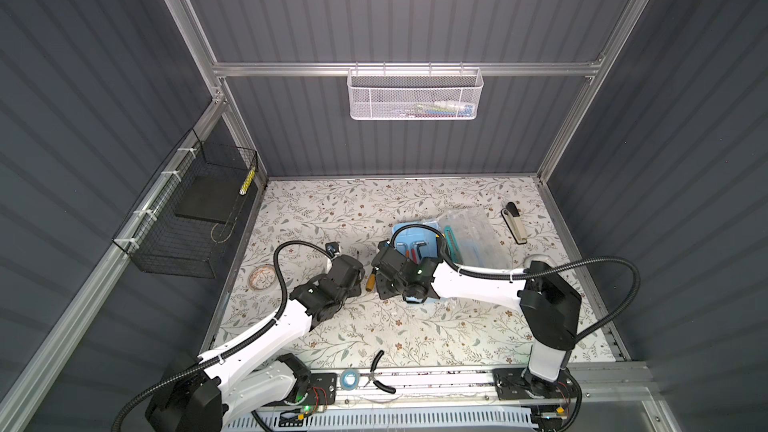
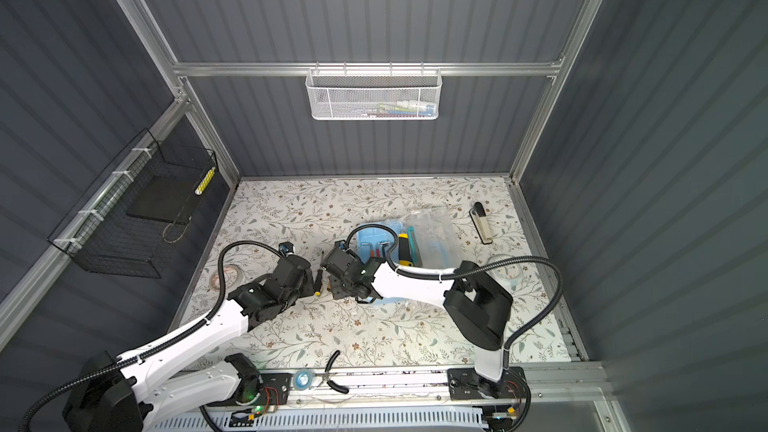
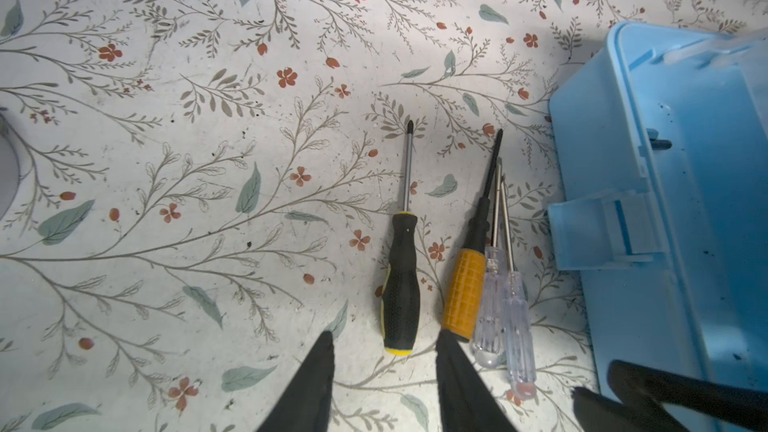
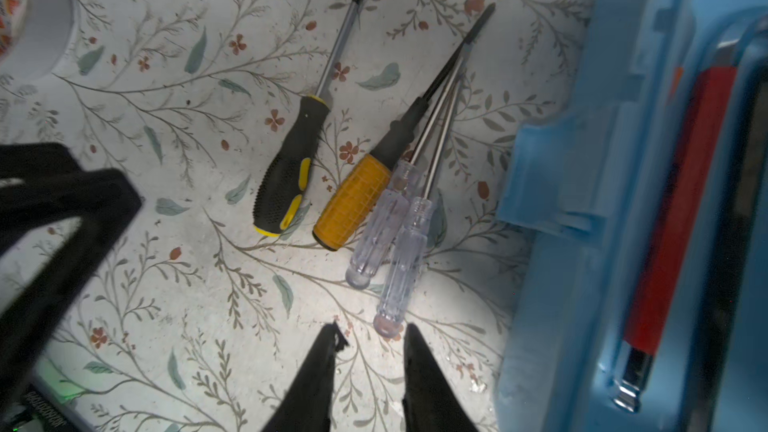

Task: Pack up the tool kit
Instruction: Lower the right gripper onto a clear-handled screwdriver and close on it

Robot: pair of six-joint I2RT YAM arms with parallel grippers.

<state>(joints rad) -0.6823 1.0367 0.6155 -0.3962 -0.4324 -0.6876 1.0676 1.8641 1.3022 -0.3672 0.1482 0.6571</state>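
Lying just beyond right tool (image 4: 371, 331), clear screwdriver (image 4: 404, 253)

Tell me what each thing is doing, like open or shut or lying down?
Tool box, open.
Black screwdriver, lying flat, apart from the others.
Orange screwdriver, lying flat, right beside the clear ones.
Two clear screwdrivers, lying flat, side by side.
Left gripper, open, holding nothing.
Right gripper, open, holding nothing.
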